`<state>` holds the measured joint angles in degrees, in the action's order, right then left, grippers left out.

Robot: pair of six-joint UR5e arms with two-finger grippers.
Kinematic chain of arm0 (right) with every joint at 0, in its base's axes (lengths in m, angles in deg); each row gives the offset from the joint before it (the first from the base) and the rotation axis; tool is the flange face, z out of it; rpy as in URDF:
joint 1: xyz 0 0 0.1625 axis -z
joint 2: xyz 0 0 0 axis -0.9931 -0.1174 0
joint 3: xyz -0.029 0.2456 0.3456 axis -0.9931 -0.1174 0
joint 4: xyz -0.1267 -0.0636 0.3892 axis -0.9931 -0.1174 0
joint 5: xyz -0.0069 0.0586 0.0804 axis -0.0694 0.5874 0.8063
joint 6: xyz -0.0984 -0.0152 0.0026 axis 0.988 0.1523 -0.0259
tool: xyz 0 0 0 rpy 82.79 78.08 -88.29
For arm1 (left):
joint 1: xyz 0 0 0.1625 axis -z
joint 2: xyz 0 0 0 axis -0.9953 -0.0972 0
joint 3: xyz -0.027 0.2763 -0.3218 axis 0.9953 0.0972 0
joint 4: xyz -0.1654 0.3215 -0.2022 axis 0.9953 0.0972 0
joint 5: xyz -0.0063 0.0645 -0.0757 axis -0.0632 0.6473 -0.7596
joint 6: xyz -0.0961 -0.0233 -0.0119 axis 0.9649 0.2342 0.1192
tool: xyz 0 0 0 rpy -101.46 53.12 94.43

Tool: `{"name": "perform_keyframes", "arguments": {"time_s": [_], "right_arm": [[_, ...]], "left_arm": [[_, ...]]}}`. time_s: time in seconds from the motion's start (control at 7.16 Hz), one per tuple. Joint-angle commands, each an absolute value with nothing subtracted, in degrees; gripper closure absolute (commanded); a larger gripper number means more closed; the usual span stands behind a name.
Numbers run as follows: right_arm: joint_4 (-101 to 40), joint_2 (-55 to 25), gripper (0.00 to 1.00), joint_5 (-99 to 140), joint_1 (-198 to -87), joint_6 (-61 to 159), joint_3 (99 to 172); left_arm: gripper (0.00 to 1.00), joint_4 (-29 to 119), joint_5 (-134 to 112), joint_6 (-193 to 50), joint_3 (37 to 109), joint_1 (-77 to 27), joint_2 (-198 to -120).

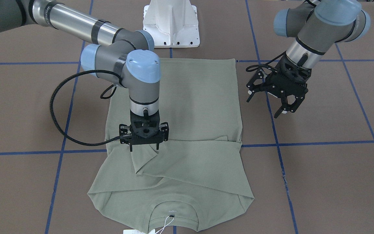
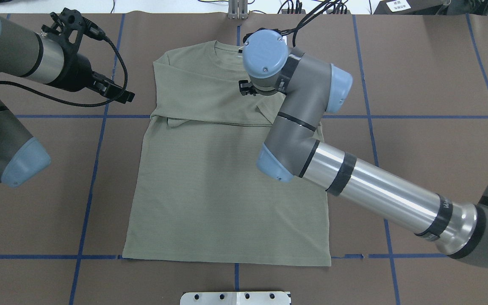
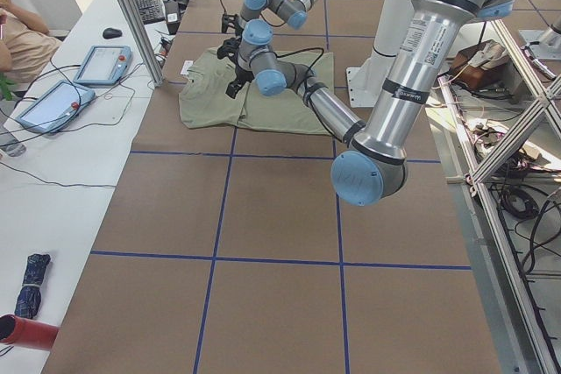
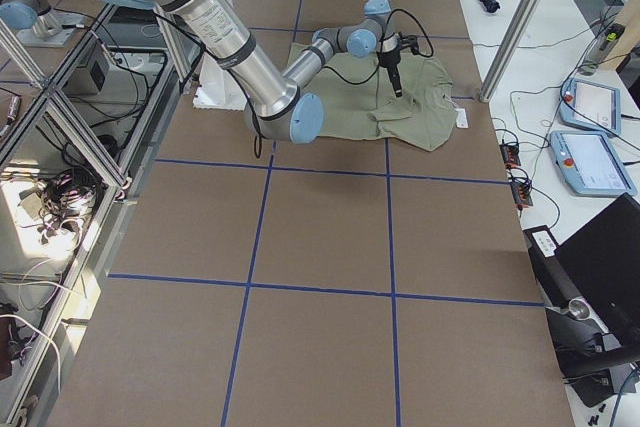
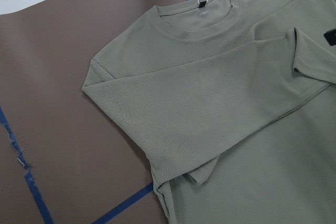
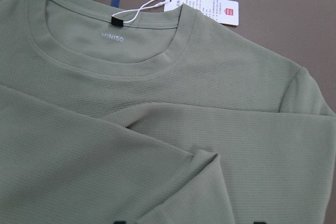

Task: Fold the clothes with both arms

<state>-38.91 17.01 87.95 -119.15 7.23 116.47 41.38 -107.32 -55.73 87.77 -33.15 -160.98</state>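
Sage-green shirt [image 1: 187, 107] flat on the brown table [image 1: 330, 169], centre of the frame in the front-facing view, hem toward the top edge, collar [image 1: 156, 214] near the bottom edge. Sleeves [image 1: 187, 162] folded in across the chest, one overlapping the other. White hang tag [image 1: 135, 231] on its string at the very bottom, just off the neckline.

Right gripper [image 1: 144, 149] left of centre, pointing straight down over the folded sleeve, fingers spread wide, nothing pinched between them; tips clear above the fabric, not touching.

Left gripper [image 1: 265, 105] in the upper right, beside the shirt's right edge and apart from it, tilted over bare table, fingers splayed, holding nothing.

Blue tape lines [image 1: 320, 143] gridding the table; white pedestal [image 1: 171, 26] at top centre, just beyond the hem.
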Motion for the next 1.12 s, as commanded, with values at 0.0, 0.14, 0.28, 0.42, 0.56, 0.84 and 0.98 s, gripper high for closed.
{"name": "perform_keyframes", "arguments": {"time_s": [0.0, 0.14, 0.28, 0.42, 0.56, 0.84, 0.98], "right_arm": [[-38.5, 19.3, 0.23, 83.8, -116.6, 4.3, 111.1], [-36.2, 19.8, 0.25, 82.1, -116.3, 4.3, 109.0], [-32.5, 19.9, 0.28, 82.0, -116.2, 4.3, 106.7], [-31.7, 19.9, 0.31, 81.7, -116.0, 4.3, 106.0], [-31.6, 19.6, 0.34, 80.6, -115.3, 4.3, 105.7], [-31.7, 19.8, 0.50, 80.5, -115.3, 4.3, 105.7], [-31.9, 20.1, 0.56, 80.5, -115.3, 4.6, 105.8]], "left_arm": [[0.00, 41.4, -107.3, -54.8, 87.6, -33.3, -160.9], [0.00, 41.5, -107.3, -54.4, 87.6, -33.4, -160.9], [0.00, 41.5, -107.3, -54.4, 87.5, -33.4, -160.9], [0.00, 41.5, -107.3, -54.5, 87.2, -33.4, -160.9], [0.00, 41.5, -107.3, -54.5, 87.2, -33.5, -160.9], [0.00, 41.5, -107.3, -54.5, 87.0, -33.5, -160.9], [0.00, 41.5, -107.3, -54.4, 87.0, -33.5, -160.9]]}}
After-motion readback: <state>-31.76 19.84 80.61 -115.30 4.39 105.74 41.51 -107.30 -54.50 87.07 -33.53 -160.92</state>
